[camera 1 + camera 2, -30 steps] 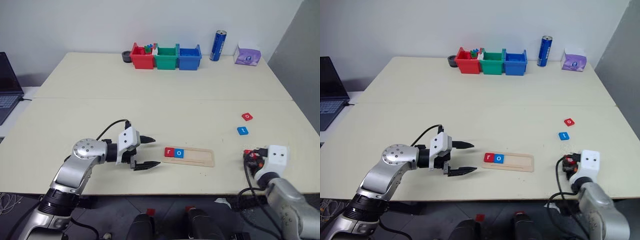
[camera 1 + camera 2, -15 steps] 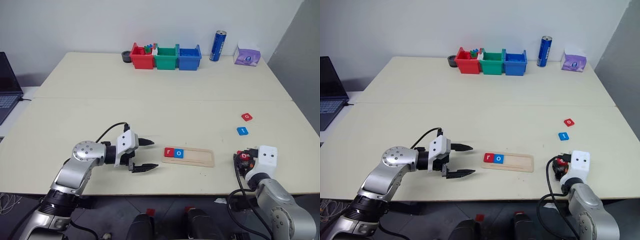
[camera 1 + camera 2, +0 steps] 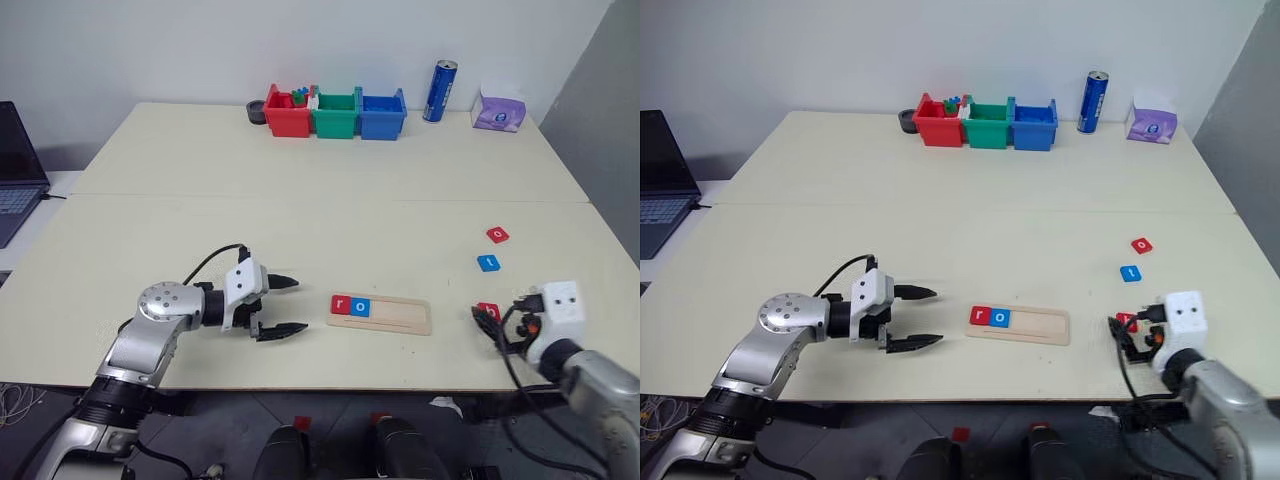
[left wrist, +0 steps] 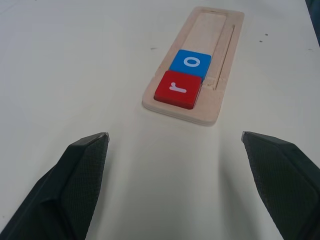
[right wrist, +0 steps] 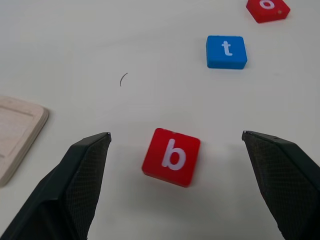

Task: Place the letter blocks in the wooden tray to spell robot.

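Step in hand: third letter. Tray (image 3: 380, 314) carries red r (image 4: 178, 89) and blue o (image 4: 190, 63) at its left end, remaining groove bare. Red b (image 5: 171, 156) flat on tabletop (image 3: 300, 220) just right of tray, between wide-open fingers of right claw (image 5: 176, 145), nothing gripped. Blue t (image 5: 226, 51) and red o (image 5: 268, 9) beyond b. Left claw (image 4: 175, 136) open, empty, just left of tray. Next move, by judgement: lower over b, close on its edges. Tiles: flat, glossy, rounded squares; tray: pale matte wood.
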You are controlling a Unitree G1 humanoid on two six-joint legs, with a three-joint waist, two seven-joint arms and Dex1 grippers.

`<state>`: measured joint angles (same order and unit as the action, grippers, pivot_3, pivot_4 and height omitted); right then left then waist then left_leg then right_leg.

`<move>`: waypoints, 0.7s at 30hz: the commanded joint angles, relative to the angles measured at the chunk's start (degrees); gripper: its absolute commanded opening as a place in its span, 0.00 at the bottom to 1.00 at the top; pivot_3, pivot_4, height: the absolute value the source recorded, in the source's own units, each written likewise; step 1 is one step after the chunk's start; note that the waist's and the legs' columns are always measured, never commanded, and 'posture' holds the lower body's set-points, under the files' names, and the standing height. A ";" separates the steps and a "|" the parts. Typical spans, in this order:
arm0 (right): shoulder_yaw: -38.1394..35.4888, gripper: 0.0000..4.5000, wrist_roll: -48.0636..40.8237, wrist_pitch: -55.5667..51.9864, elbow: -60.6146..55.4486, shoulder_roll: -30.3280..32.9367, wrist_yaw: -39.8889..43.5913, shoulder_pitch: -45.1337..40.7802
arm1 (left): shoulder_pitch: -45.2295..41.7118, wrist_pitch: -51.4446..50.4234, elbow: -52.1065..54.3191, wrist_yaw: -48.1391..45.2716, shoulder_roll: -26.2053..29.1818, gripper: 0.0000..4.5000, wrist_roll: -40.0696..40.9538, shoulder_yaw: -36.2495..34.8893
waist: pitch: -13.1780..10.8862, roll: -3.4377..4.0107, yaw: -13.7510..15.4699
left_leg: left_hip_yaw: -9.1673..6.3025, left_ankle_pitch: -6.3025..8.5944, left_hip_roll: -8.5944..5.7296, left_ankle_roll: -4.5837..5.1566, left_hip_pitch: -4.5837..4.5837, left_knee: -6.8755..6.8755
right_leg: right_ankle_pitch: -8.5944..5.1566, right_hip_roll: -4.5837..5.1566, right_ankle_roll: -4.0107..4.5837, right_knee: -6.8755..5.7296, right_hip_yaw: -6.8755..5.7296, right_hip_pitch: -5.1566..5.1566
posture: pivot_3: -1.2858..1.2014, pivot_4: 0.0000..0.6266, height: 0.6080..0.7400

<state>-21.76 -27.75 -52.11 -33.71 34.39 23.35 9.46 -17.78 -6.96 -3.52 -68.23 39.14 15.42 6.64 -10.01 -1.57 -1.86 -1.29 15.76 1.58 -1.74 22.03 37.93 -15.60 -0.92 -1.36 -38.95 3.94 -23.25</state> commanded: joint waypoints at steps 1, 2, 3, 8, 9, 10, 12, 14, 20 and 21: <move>-0.18 0.99 0.24 5.76 3.74 10.11 12.72 0.15 | -1.57 1.15 0.47 -0.37 -0.56 1.00 0.06 -0.09 | -0.02 0.03 0.00 | 0.01 0.00 -0.01 0.00 -0.01 -0.02 | 0.00 0.00 0.00 -0.01 0.00 0.00 | 0.52 0.24 1.00; 1.30 0.99 1.81 8.76 5.99 13.46 16.20 0.27 | -1.86 1.07 0.36 -0.33 -0.79 1.00 0.04 0.06 | -0.03 0.03 -0.01 | 0.03 0.00 -0.03 0.00 -0.02 0.00 | 0.00 -0.01 0.00 -0.01 -0.01 0.00 | 0.52 0.24 1.00; 3.21 0.99 3.54 12.26 8.43 16.57 19.65 0.21 | -2.08 1.07 0.26 -0.39 -0.97 1.00 0.07 0.15 | -0.03 0.02 0.00 | 0.06 0.00 -0.04 0.00 -0.03 -0.01 | 0.00 -0.01 0.00 -0.01 -0.04 0.00 | 0.52 0.24 1.00; 8.90 0.99 6.93 21.84 19.18 23.17 29.42 -4.59 | -2.74 0.98 -0.07 -0.86 -1.32 1.00 0.28 0.10 | -0.09 -0.09 -0.09 | 0.06 0.00 -0.04 0.00 -0.03 -0.01 | 0.00 -0.08 0.00 0.01 -0.08 0.01 | 0.52 0.24 1.00; 10.27 0.99 7.86 23.32 20.74 24.21 31.21 -5.57 | -2.69 1.06 -0.02 -0.93 -1.30 1.00 0.30 0.05 | -0.10 -0.08 -0.08 | 0.05 0.00 -0.04 0.00 -0.03 -0.01 | 0.00 -0.08 0.00 0.00 -0.08 0.01 | 0.52 0.24 1.00; 11.72 0.99 8.61 24.51 22.37 24.69 32.53 -7.12 | -2.58 1.09 0.10 -0.98 -1.24 1.00 0.32 -0.02 | -0.12 -0.08 -0.02 | 0.06 0.00 -0.03 0.00 -0.04 0.00 | 0.00 -0.08 0.00 -0.01 -0.08 0.01 | 0.52 0.24 1.00; 14.25 0.99 9.44 26.16 25.22 24.78 34.62 -10.37 | -2.18 1.09 0.63 -0.91 -1.20 1.00 0.25 -0.06 | -0.12 -0.09 -0.06 | 0.06 0.00 -0.03 0.00 -0.03 0.02 | 0.01 -0.06 0.00 -0.01 -0.08 0.01 | 0.52 0.24 1.00; 16.67 0.99 10.71 27.66 27.77 24.75 36.46 -13.30 | -1.73 0.95 1.40 -0.71 -1.22 1.00 0.18 -0.05 | -0.13 -0.09 -0.04 | 0.05 0.00 -0.01 0.00 -0.03 0.03 | 0.01 -0.04 -0.01 -0.02 -0.09 0.01 | 0.52 0.24 1.00; 22.97 0.99 14.62 31.85 35.17 24.69 41.95 -19.97 | -1.03 0.00 3.29 -0.43 -1.14 1.00 0.44 -0.15 | -0.15 -0.08 0.03 | 0.04 0.00 0.03 0.00 -0.01 0.04 | 0.01 0.00 0.00 -0.01 -0.10 0.00 | 0.52 0.24 1.00; 24.21 0.99 15.68 32.77 36.87 24.66 42.80 -21.26 | -0.99 -0.21 3.59 -0.37 -1.11 1.00 0.47 -0.17 | -0.15 -0.07 0.04 | 0.04 0.00 0.03 0.00 -0.01 0.04 | 0.01 0.01 0.00 -0.01 -0.10 0.00 | 0.52 0.24 1.00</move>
<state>1.93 -13.53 -21.34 1.85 58.29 64.40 -10.25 -18.65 -7.17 -2.24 -68.92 37.82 15.36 7.09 -10.17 -1.64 -1.82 -1.25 15.75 1.61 -1.74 22.02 37.97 -15.58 -0.91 -1.36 -38.96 3.84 -23.25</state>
